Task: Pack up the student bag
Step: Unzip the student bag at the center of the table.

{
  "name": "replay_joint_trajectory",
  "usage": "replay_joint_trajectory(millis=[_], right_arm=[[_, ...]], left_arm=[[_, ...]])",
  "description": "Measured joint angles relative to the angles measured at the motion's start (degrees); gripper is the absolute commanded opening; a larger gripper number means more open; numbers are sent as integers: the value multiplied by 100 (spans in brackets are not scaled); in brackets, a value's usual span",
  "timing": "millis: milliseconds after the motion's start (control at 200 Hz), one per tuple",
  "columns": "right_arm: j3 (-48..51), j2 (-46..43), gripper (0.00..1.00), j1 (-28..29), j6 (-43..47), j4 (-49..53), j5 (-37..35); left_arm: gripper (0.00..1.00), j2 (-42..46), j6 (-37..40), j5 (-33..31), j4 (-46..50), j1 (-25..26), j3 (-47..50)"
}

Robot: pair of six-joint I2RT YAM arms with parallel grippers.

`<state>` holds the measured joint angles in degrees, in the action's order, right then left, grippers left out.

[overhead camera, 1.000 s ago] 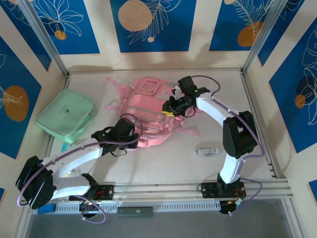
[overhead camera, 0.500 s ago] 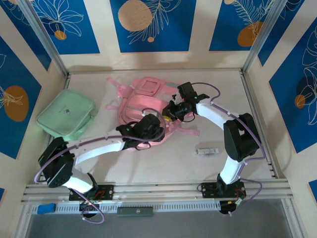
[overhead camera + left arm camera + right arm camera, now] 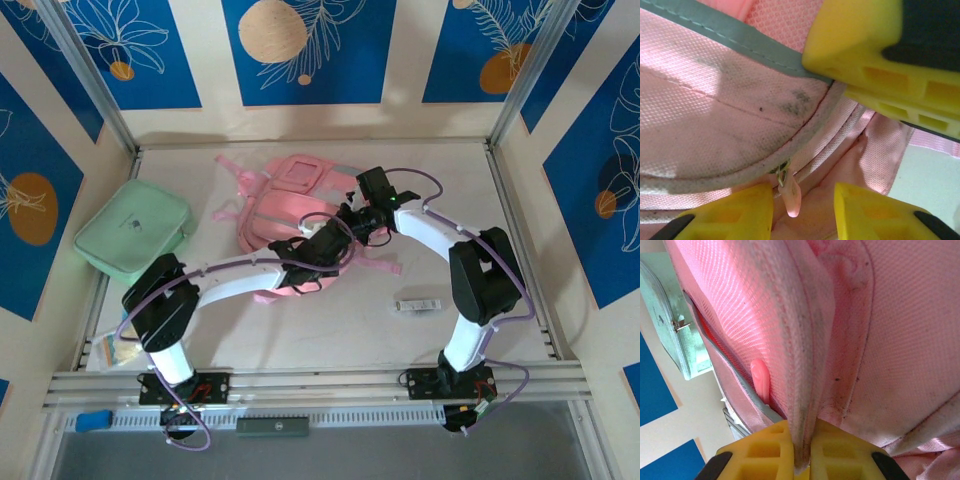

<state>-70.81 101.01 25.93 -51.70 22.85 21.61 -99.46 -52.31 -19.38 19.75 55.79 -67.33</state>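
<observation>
One slip where my right gripper (image 3: pixel 801 434) pinches the student bag (image 3: pixel 275 215) rim, and I reckon my spread left gripper (image 3: pixel 803 199) loses the zip pull (image 3: pixel 792 199) between its jaws

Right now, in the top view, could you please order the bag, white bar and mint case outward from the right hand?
1. student bag, gripped by the right hand.
2. white bar, lying to the right.
3. mint case, far left.
</observation>
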Motion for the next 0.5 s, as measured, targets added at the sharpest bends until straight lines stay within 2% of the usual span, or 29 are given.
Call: replay_joint_trajectory(millis=[80,200,275,500], right_arm=[[13,31,8,0,0,-33,4],[13,92,5,0,2,-70,4],[11,116,3,0,7,-83,0],[-17,120,0,-2,101,-26,-28]], left_arm=[[26,-79,-33,-76,28,-2,-52],[8,-179,-61,-219,107,-15,-188],[0,-175,-72,-284,173,-20,-188],[0,155,184,-125,63,-131,55]])
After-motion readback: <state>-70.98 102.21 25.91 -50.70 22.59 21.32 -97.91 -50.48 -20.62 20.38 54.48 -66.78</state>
